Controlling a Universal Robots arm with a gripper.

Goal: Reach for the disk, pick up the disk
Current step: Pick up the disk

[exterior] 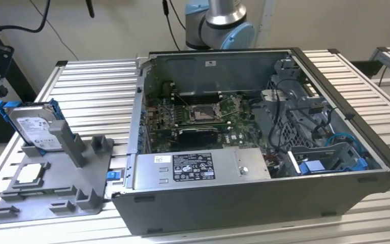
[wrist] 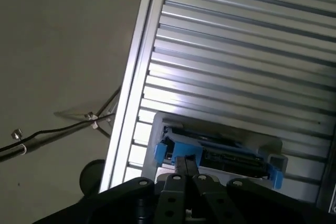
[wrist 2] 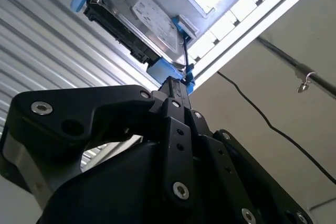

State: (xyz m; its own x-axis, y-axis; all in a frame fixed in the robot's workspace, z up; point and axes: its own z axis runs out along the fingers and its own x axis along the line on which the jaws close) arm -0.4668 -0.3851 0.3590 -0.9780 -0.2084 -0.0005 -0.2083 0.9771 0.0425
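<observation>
Bench point(exterior: 93, 91) of metal slats, open computer case point(exterior: 249, 193) across its middle. Grey holder point(exterior: 79, 162) sat near the bench edge on the exterior view's left, just beside the case.

Disk point(exterior: 36, 129) stood upright on its long edge in a slot at the holder's back, label toward the camera, blue bracket point(exterior: 54, 109) framing it. A square chip point(exterior: 32, 174) lay flat in the holder in front of the disk.

Pincer point(exterior: 2, 93) hung over the disk's upper corner, the one nearest the bench edge.

In both wrist views the pincer point(wrist 2: 177, 85) point(wrist: 184, 160) pointed down at the disk point(wrist 2: 147, 19) point(wrist: 226, 156). The fingers point(wrist: 180, 166) were pressed together, no gap seen. Tips were still a little above the bracket's point(wrist: 176, 148) top edge. They did not touch it. Disk was seated in its slot, not lifted.
</observation>
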